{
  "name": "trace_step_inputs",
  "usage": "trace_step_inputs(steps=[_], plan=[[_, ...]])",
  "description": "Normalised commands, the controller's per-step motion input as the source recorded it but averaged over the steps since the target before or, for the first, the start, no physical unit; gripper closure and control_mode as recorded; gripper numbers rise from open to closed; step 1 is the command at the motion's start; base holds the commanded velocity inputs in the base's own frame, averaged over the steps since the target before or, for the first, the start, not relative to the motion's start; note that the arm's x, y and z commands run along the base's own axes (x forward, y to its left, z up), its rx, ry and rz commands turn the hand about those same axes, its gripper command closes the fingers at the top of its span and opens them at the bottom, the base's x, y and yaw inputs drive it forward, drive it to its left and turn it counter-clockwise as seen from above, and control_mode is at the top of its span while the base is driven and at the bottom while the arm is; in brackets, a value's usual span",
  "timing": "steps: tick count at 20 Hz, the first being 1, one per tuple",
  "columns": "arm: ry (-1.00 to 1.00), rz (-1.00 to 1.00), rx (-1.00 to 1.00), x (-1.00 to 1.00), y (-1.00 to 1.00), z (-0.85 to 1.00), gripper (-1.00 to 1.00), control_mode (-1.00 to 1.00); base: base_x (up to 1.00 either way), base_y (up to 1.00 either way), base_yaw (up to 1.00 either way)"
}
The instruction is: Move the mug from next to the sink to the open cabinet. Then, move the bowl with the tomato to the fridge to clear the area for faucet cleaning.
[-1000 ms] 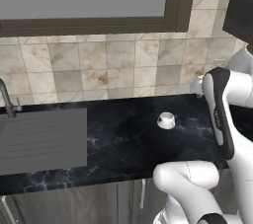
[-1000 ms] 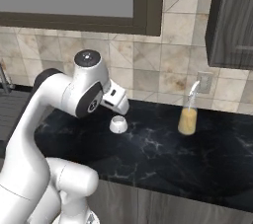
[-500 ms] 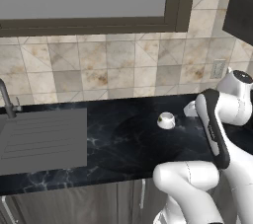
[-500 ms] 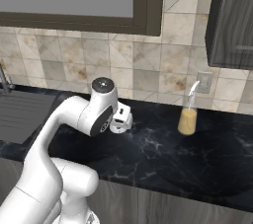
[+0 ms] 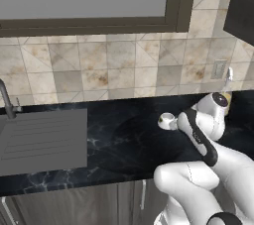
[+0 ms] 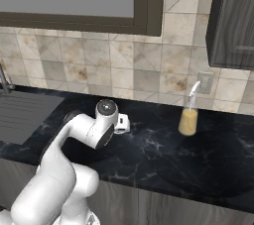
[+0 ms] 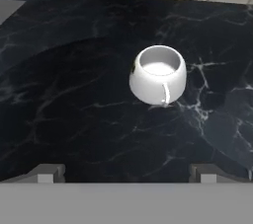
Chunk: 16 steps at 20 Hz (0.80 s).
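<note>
Black marble counter [image 7: 74, 119] bears the upright mug [image 7: 158, 75]; gripper [image 7: 126, 172] seemingly open.

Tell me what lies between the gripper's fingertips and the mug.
Nothing but bare black marble counter. In the hand view the mug stands upright ahead of the gripper, its handle turned toward the open fingers, with no object in that stretch.

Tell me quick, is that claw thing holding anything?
Gripper: open, holding nothing; the mug sits on the counter ahead of it.
</note>
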Motion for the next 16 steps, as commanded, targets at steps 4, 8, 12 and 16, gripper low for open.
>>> trace_step_inputs(steps=[4,8,12,16], plan=[[0.1,0.06,-0.08,0.47,0.15,-0.1,-1.0,-1.0,0.0,0.0,0.0],[0.13,0.01,-0.03,0.14,0.0,-0.13,-1.0,-1.0,0.0,0.0,0.0],[0.13,0.0,0.0,0.15,-0.23,-0.18,-1.0,-1.0,0.0,0.0,0.0],[0.03,0.0,0.0,0.45,-0.09,-0.13,-1.0,-1.0,0.0,0.0,0.0]])
